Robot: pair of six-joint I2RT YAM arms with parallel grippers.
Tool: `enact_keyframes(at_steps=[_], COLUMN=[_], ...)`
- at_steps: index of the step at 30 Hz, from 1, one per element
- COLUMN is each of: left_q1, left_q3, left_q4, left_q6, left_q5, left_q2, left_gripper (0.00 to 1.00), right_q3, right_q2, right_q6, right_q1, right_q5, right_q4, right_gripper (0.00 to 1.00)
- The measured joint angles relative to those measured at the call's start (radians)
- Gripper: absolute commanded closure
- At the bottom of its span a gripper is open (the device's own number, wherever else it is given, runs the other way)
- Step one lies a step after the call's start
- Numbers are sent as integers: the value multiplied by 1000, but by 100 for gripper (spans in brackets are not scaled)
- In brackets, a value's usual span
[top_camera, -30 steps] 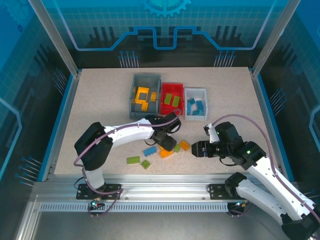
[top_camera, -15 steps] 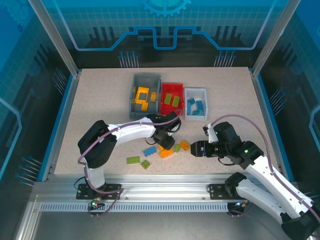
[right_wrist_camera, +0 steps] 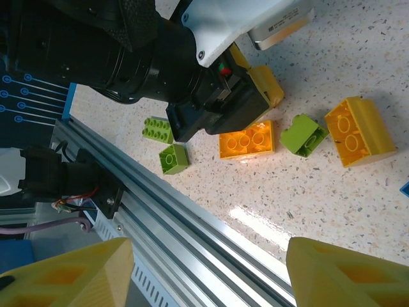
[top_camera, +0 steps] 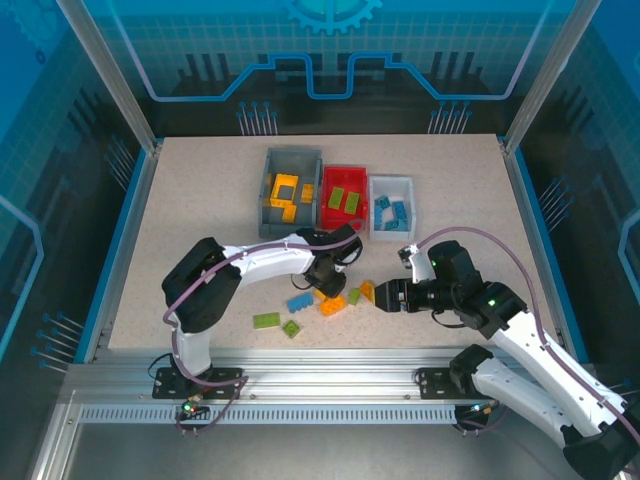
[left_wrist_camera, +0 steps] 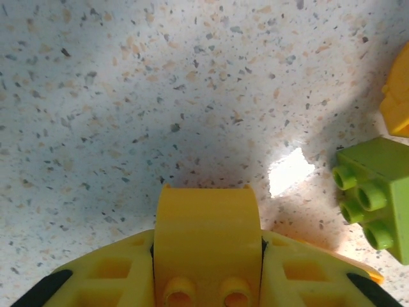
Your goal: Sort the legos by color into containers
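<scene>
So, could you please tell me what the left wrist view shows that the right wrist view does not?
Left wrist view: the grip up close, the left gripper with its fingers against both sides of a yellow brick. Right wrist view: the open right gripper, an orange brick, two small green bricks and the aluminium rail. Shared: the left gripper, the speckled table and, probably, a green brick beside a yellow-orange brick.

Speckled beige bench (top_camera: 200, 200) w/ blue edging; see-thru blue back panel (top_camera: 330, 60) w/ circuit-style graphics; metal posts (top_camera: 111, 70) at rear corners; alu rail (top_camera: 330, 385) along front. Bright glare spot (left_wrist_camera: 291, 171) on bench top.
</scene>
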State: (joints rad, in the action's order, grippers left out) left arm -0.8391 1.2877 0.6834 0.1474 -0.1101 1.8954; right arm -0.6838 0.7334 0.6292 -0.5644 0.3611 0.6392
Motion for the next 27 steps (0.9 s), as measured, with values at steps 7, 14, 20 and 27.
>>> enact_keyframes(at_steps=[7, 14, 20, 27], left_q1=[53, 238, 410, 469], left_q3=[0, 67, 173, 387], left_q4=[1, 14, 19, 36], left_q6=[35, 84, 116, 115], left_q5=[-48, -82, -72, -114], left_q2=[-96, -233, -179, 39], left_gripper=[71, 71, 71, 72], right_q3=[2, -13, -126, -206], right_q2=[0, 48, 188, 327], right_q6=[-1, -36, -86, -106], right_q1=[-1, -95, -190, -256], right_q5=[0, -94, -226, -308], right_q4=[-38, -134, -217, -294], right_gripper=[36, 34, 34, 34])
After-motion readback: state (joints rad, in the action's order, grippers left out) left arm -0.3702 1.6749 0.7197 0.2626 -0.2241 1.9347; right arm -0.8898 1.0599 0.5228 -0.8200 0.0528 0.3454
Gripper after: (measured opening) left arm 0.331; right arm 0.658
